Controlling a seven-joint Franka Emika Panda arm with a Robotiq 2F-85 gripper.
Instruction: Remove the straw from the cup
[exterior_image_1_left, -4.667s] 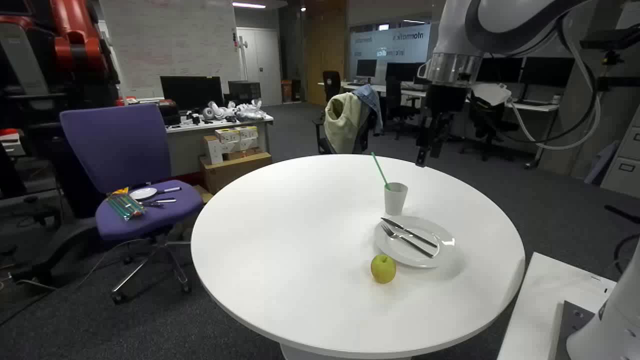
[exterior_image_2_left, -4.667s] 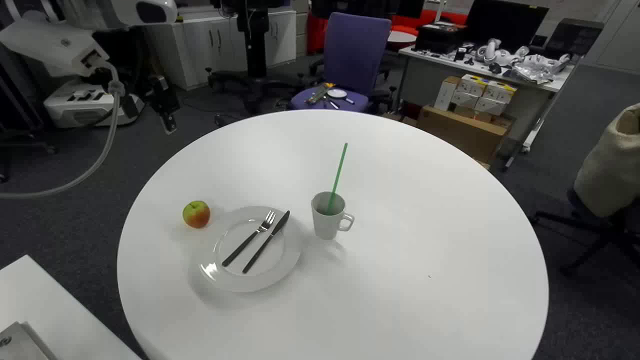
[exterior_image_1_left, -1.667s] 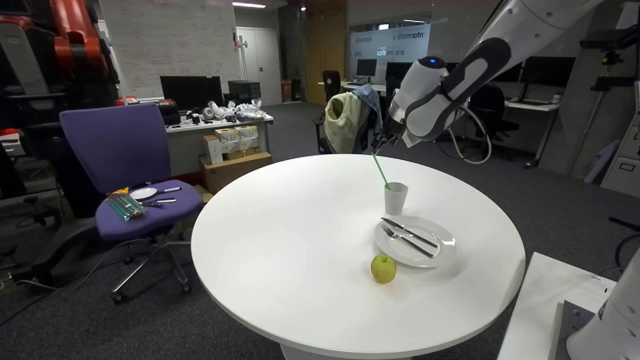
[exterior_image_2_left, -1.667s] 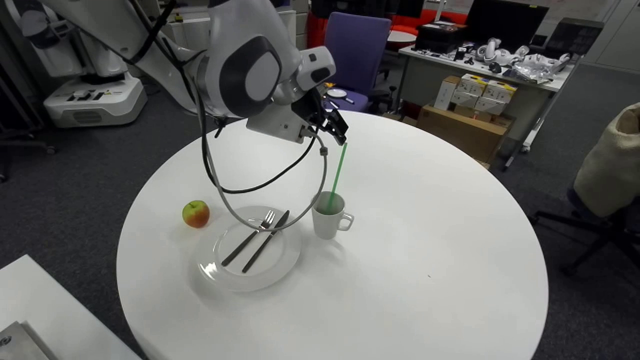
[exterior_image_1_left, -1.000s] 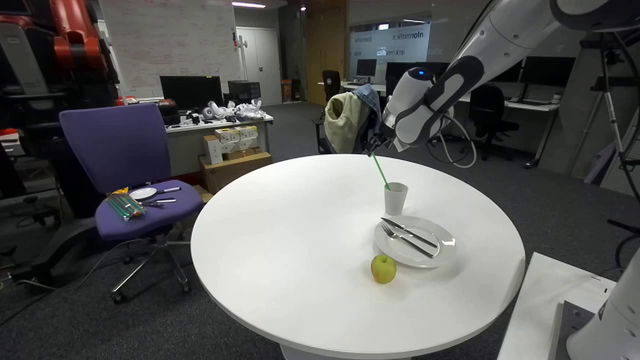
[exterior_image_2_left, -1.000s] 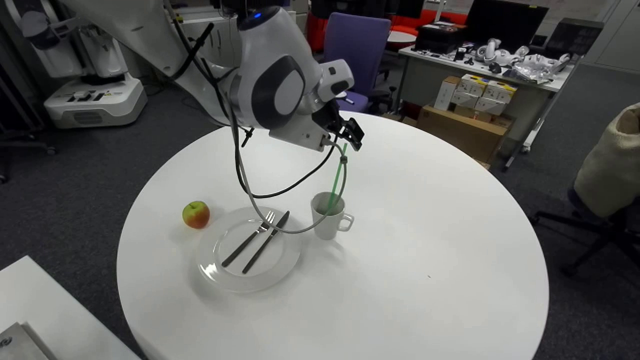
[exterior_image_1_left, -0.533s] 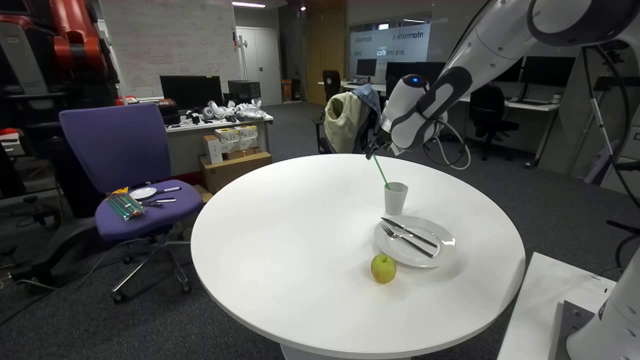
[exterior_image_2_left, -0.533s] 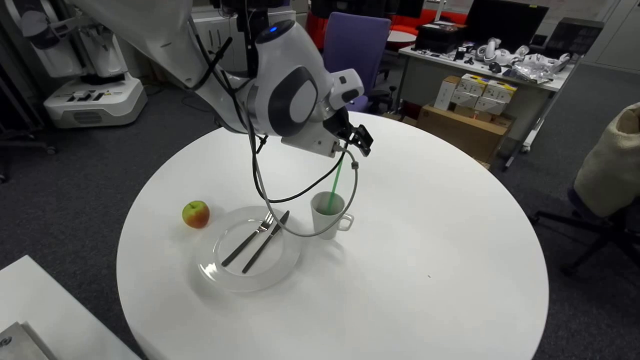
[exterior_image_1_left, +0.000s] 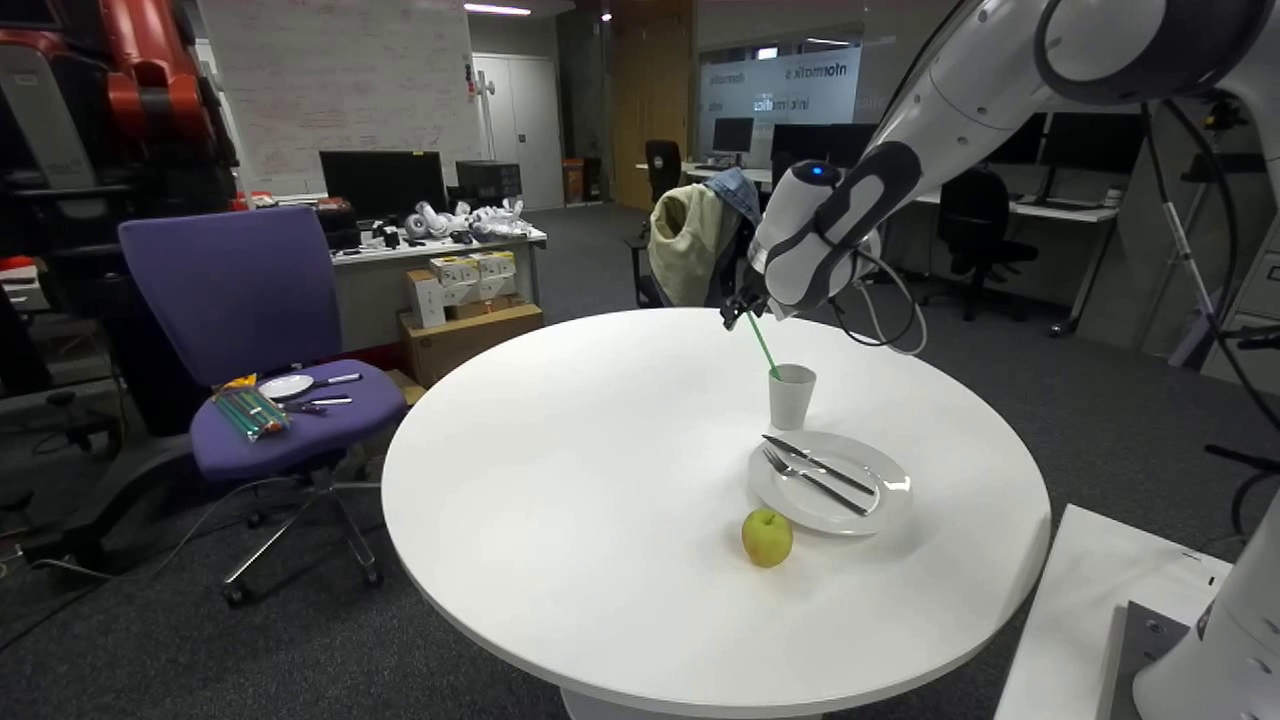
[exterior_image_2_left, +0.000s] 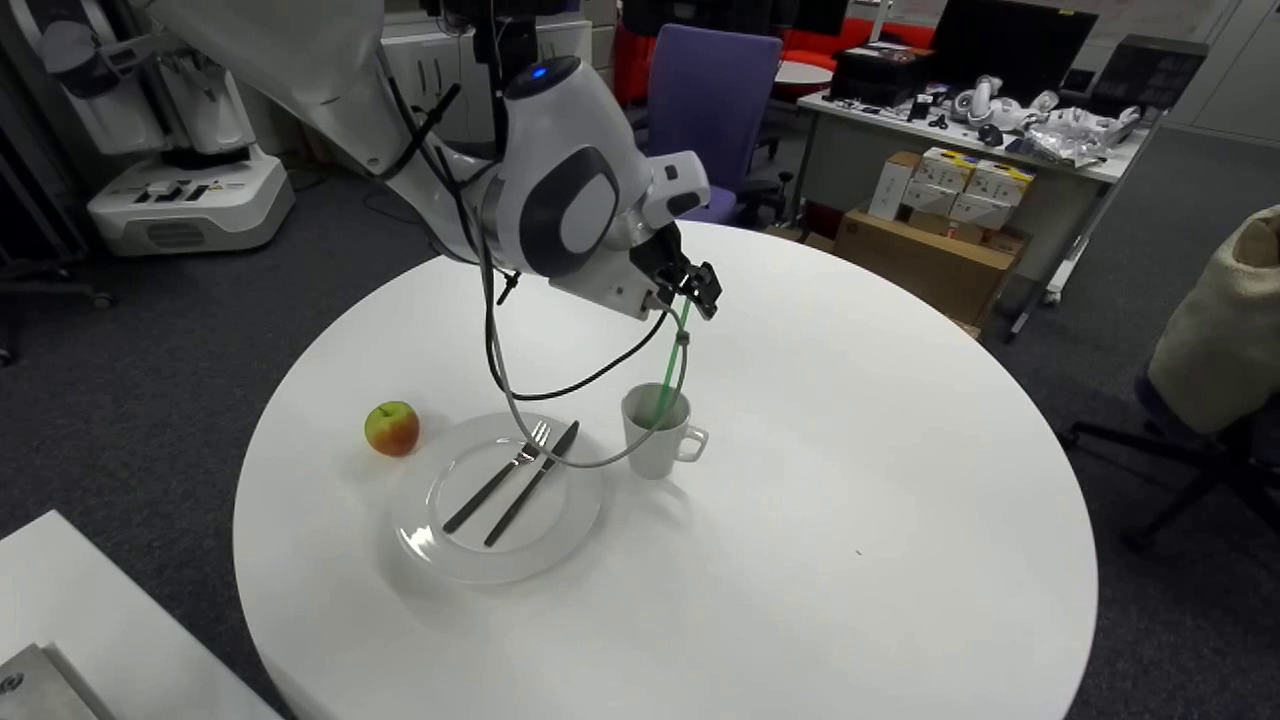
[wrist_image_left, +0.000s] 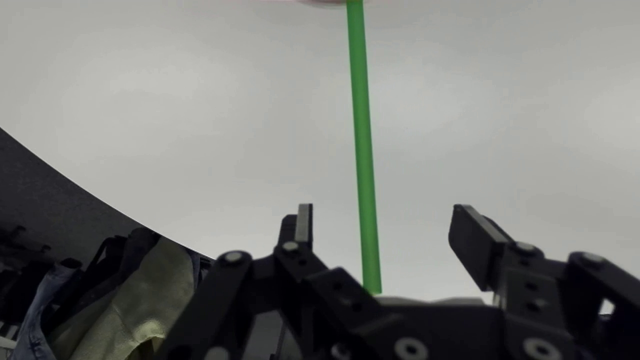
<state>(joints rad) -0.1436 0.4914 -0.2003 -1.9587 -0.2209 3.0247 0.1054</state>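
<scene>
The black two-finger gripper (wrist_image_left: 382, 227) is released: its jaws stand well apart. In the wrist view, the upper end of the thin, straight green straw (wrist_image_left: 363, 135) appears between them, with space on each side. The straw stands tilted, its lower part inside the small white tapered cup (exterior_image_1_left: 790, 403); this cup is upright on the round white table (exterior_image_1_left: 580, 450), just beside the flat white plate (exterior_image_2_left: 580, 505)

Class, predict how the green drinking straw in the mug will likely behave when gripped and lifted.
The drinking straw looks thin, so it's probably light. It slants out of the mug in a straight line, suggesting it's fairly stiff. Its rounded, smooth-looking surface might let it slip if the claw pinches loosely.
</scene>
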